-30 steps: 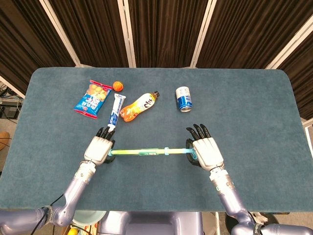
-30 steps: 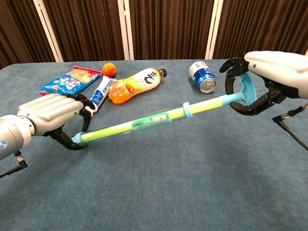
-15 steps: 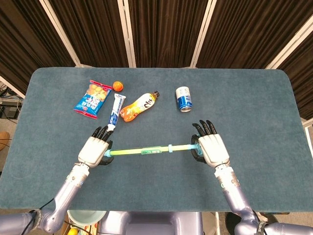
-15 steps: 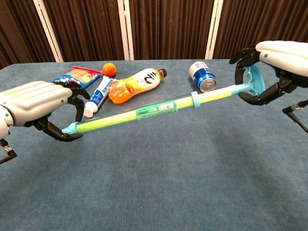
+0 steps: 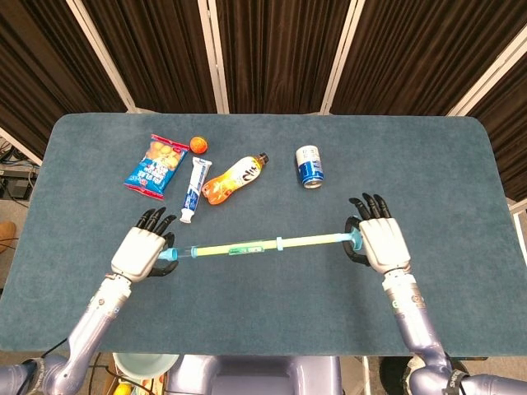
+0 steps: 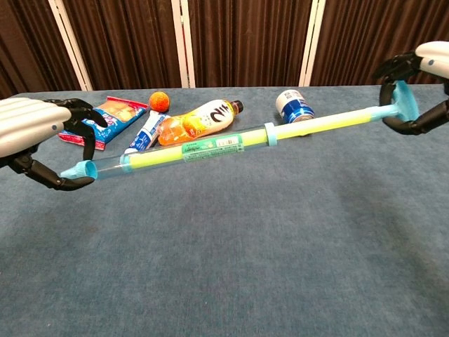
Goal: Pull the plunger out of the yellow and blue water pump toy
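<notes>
Yellow rod and clear tube: the pump toy (image 6: 210,146) hangs stretched above the blue-grey counter (image 5: 272,321), held at both ends. The left hand (image 5: 142,251) grasps the pale blue cap end of the transparent barrel (image 6: 168,156), fingers curled around it, while the right hand (image 5: 380,244) is wrapped around the light blue handle (image 6: 401,102) of the plunger (image 6: 323,124). The plunger's yellow shaft shows bare between the barrel's blue collar (image 6: 269,133) and the handle, and its inner end is visible through the barrel, part of the way along. A printed label sits on the barrel near its middle. The toy tilts up towards the right hand in the chest view. Behind it on the counter lie a snack bag (image 5: 156,165), an orange ball (image 5: 198,145), a toothpaste tube (image 5: 193,190), an orange drink bottle (image 5: 235,179) and a blue can (image 5: 310,166).
</notes>
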Robot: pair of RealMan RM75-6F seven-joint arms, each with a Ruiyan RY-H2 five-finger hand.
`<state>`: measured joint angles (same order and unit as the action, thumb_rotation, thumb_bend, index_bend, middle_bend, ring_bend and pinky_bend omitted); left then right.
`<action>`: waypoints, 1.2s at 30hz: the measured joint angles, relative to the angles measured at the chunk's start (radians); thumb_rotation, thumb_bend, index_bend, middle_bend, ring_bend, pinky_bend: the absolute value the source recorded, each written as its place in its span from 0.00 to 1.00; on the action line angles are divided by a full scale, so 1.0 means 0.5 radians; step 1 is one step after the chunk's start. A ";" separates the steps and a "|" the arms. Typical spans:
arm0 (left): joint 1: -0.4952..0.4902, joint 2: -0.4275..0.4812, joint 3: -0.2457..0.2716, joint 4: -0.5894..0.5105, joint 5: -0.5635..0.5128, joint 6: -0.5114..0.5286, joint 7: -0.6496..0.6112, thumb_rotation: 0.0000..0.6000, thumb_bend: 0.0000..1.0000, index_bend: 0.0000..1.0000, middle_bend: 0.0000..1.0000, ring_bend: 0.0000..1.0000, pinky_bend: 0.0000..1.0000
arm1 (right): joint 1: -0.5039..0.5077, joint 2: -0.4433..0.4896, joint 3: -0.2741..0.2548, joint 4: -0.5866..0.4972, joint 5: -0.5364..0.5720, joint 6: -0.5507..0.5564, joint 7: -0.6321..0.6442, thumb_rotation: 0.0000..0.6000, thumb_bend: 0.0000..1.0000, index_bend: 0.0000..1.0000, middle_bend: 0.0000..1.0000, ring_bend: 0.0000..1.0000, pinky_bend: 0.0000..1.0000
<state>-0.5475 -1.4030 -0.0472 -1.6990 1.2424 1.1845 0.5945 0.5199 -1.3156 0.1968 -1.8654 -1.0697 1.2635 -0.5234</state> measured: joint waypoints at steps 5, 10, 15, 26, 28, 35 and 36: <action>0.030 0.081 0.016 -0.050 0.057 0.036 -0.043 1.00 0.31 0.54 0.13 0.00 0.09 | -0.027 0.053 0.007 0.013 0.000 0.009 0.062 1.00 0.61 0.70 0.16 0.04 0.00; 0.054 0.141 0.020 -0.073 0.084 0.062 -0.082 1.00 0.31 0.54 0.13 0.00 0.09 | -0.053 0.093 0.019 0.013 0.009 0.034 0.093 1.00 0.61 0.70 0.16 0.04 0.00; 0.075 0.203 0.016 -0.081 0.088 0.078 -0.124 1.00 0.31 0.54 0.13 0.00 0.09 | -0.087 0.139 0.034 0.007 0.031 0.070 0.130 1.00 0.61 0.71 0.16 0.05 0.00; 0.075 0.230 -0.007 -0.086 0.088 0.050 -0.167 1.00 0.31 0.54 0.13 0.00 0.09 | -0.134 0.147 0.082 0.002 0.090 0.198 0.116 1.00 0.61 0.71 0.16 0.05 0.00; 0.076 0.230 -0.003 -0.083 0.090 0.043 -0.169 1.00 0.31 0.54 0.13 0.00 0.09 | -0.141 0.150 0.100 -0.002 0.119 0.218 0.115 1.00 0.61 0.71 0.17 0.05 0.00; 0.086 0.223 0.002 -0.071 0.103 0.041 -0.189 1.00 0.31 0.55 0.13 0.00 0.09 | -0.159 0.171 0.155 -0.017 0.207 0.269 0.100 1.00 0.61 0.71 0.17 0.06 0.00; 0.088 0.224 0.003 -0.071 0.109 0.042 -0.193 1.00 0.31 0.55 0.13 0.00 0.09 | -0.161 0.175 0.159 -0.020 0.215 0.273 0.097 1.00 0.61 0.71 0.17 0.06 0.00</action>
<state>-0.5037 -1.2911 -0.0457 -1.7344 1.2969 1.2054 0.4980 0.4396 -1.2281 0.2764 -1.8752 -0.9619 1.4000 -0.4748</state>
